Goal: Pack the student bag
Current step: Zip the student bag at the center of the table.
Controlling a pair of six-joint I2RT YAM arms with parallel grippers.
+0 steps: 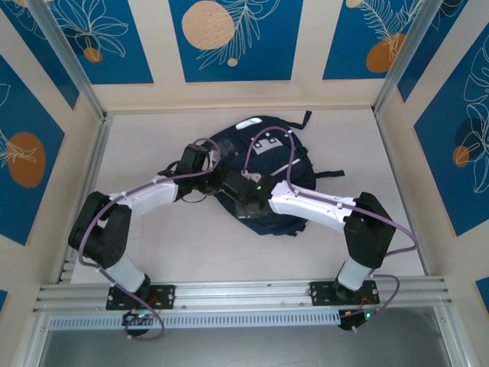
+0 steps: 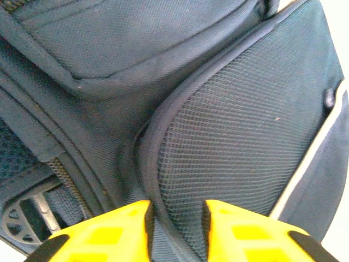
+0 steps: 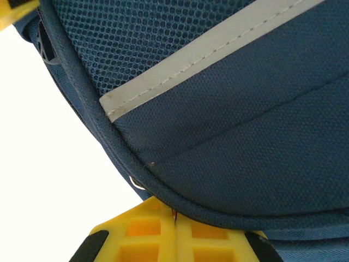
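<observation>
Student bag (image 1: 233,141): dark navy woven and mesh fabric with piped seams, a pale grey stripe and light patches, lying flat at mid-table (image 1: 153,252). Left gripper (image 2: 175,210): yellow fingers straddle a piped seam, but whether they clamp it cannot be told. Right gripper (image 3: 175,218): fingers pressed together at the bag's rim.

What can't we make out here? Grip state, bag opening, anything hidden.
- Top view: whether the bag is zipped or open; both arms cover its middle.
- Left wrist view: whether the left gripper actually pinches the seam lying between its fingers; contact is unclear.
- Right wrist view: what the shut right gripper holds, if anything; the bag overhangs its fingertips.
</observation>
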